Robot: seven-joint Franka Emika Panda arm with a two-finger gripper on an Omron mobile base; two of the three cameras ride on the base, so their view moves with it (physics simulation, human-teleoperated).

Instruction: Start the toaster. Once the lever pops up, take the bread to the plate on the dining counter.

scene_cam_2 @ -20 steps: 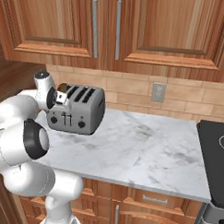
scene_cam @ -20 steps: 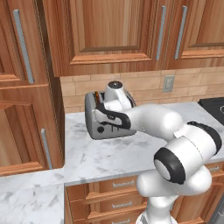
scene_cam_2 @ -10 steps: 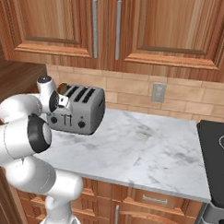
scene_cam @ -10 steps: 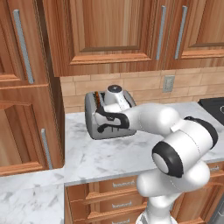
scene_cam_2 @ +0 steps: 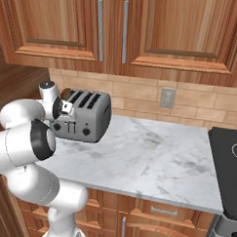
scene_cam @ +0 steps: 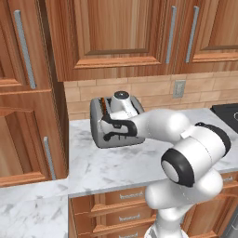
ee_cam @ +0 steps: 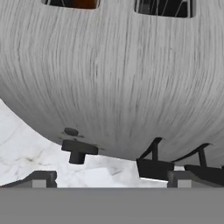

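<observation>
In the left base view the white arm fills the lower right of the frame and reaches up toward the middle, where the hand [scene_cam: 113,126] sits against the front face of the toaster [scene_cam: 100,116]. In the hand view two dark finger tips [ee_cam: 41,178] rise at the bottom edge, set well apart, so the hand is open, with the brushed grey wall of the toaster close ahead and a small black lever [ee_cam: 78,150] between and just above them. A patch of marble surface [ee_cam: 26,153] shows at the lower left of that view.

In the right base view the toaster [scene_cam_2: 88,119] stands at the left of the frame on the marble surface [scene_cam_2: 152,161], with the hand [scene_cam_2: 62,108] at its left end. A brown piece of bread [scene_cam_2: 69,93] shows in the slot at the toaster's far left top. Behind it run a tiled wall with an outlet [scene_cam_2: 167,97] and, across the top of the frame, wooden cabinets [scene_cam_2: 144,29]. A black stovetop [scene_cam_2: 228,154] lies at the right edge.
</observation>
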